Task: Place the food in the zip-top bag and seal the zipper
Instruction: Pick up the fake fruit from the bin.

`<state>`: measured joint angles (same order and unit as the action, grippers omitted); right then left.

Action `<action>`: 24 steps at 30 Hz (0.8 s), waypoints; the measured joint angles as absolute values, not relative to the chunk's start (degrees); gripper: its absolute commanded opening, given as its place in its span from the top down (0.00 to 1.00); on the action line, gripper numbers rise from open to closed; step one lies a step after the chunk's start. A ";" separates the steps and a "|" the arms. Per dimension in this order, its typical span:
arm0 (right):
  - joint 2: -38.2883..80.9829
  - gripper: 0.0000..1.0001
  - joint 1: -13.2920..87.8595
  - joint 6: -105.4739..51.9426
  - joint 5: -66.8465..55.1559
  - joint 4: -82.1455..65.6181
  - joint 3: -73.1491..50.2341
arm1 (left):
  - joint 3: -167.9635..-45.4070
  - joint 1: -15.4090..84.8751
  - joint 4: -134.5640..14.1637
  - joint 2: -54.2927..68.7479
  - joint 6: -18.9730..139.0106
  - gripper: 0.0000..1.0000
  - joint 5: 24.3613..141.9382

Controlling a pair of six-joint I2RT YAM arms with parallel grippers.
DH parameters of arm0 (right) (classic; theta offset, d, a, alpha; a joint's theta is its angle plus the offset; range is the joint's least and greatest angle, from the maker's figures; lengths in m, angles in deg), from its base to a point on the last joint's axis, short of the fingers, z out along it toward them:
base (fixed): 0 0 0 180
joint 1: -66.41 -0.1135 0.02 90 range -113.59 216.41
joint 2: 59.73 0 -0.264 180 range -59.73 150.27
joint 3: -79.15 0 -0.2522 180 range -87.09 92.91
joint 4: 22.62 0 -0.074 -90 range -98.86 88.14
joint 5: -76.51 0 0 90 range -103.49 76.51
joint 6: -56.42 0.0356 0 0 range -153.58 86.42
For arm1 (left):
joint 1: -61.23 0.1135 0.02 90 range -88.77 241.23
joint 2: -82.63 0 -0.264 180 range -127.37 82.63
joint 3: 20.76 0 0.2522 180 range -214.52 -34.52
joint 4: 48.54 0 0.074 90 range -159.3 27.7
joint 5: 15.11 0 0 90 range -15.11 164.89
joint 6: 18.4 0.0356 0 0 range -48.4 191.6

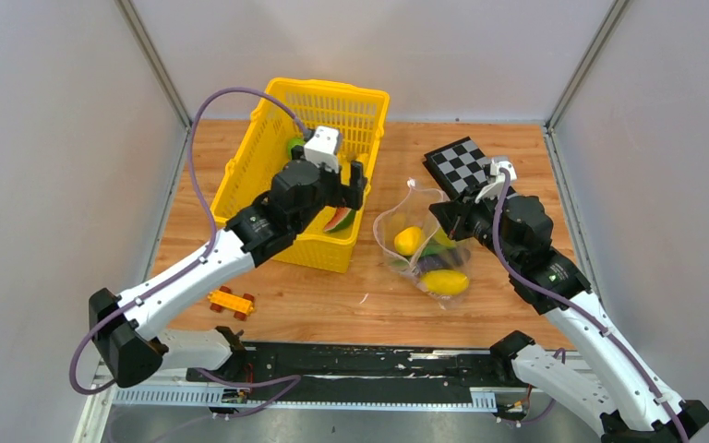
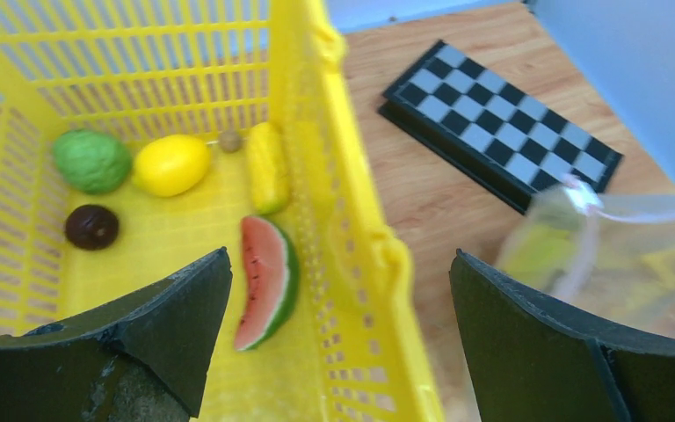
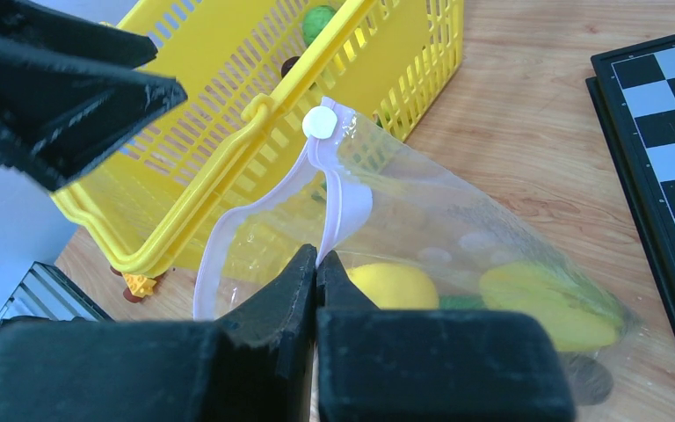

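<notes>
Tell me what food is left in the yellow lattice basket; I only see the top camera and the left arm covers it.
Observer: On the floor of the yellow lattice basket lie a watermelon slice, a green bumpy ball, a yellow lemon-shaped toy, a dark ball and a long yellow piece.
Operator: Is the left gripper holding any?
Observer: No, it is open and empty.
Operator: How is the clear plastic bag held?
Observer: The right gripper is shut on the bag's pale pink zipper strip; the mouth gapes open.
</notes>
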<state>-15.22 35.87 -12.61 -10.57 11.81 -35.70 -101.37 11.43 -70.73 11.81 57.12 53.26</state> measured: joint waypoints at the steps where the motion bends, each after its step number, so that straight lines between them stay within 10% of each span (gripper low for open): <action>1: -15.22 1.00 35.87 -12.61 -10.61 11.81 -35.70 | -101.37 13.31 -71.15 11.78 56.55 0.00 53.76; 24: -13.93 1.00 35.87 -12.61 -10.57 11.81 -35.67 | -120.38 36.50 -76.39 -23.45 63.65 0.00 77.30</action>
<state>-13.93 35.87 -12.61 -10.57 11.81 -35.67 -120.38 36.50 -76.39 -23.45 63.65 77.30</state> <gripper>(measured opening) 0.014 0.999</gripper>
